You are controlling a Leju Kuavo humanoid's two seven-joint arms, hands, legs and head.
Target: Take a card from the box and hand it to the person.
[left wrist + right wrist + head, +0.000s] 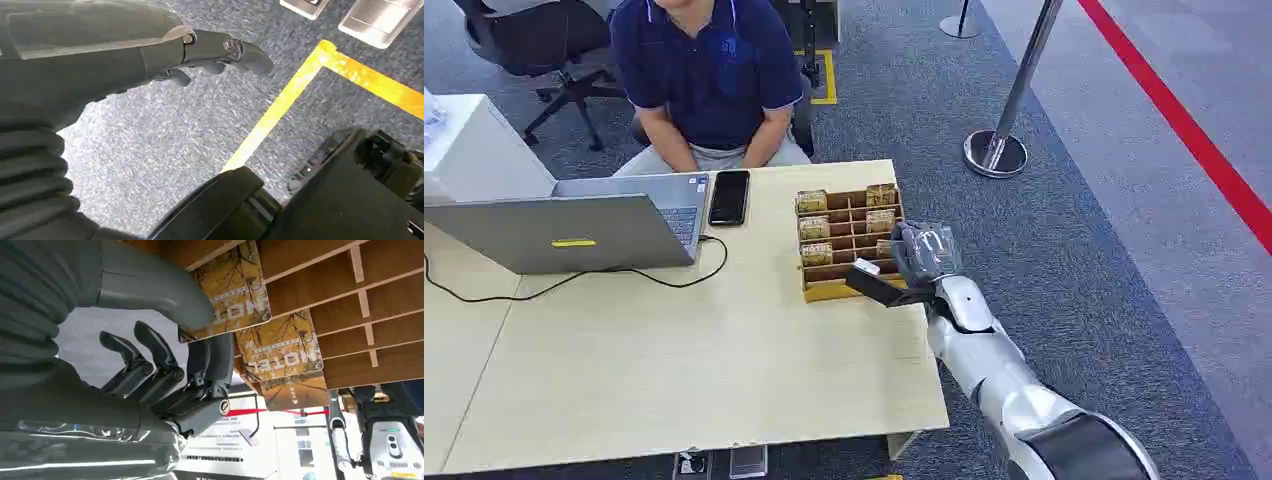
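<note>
Pale wooden table (674, 370) on blue-grey carpet (1064, 220) carries a compartmented wooden box (849, 240) near its 3 o'clock edge; yellow cards (814, 227) marked HOTEL stand upright in its slots, faces toward 6 o'clock, long axes running 9 to 3; in the right wrist view one card (235, 295) lies between the thick thumb and darker fingers (210, 360), though whether it is truly pinched I cannot tell; the right hand (919, 255) reaches over the box's 4 o'clock corner, silver arm rising from 5 o'clock, hiding the slots beneath; the left hand (200, 52) hangs over carpet, fingers nearly straight, holding nothing; at 12 o'clock a person (709, 75) sits, cut off above the shoulders, behind a laptop (574, 225) and phone (729, 197).
</note>
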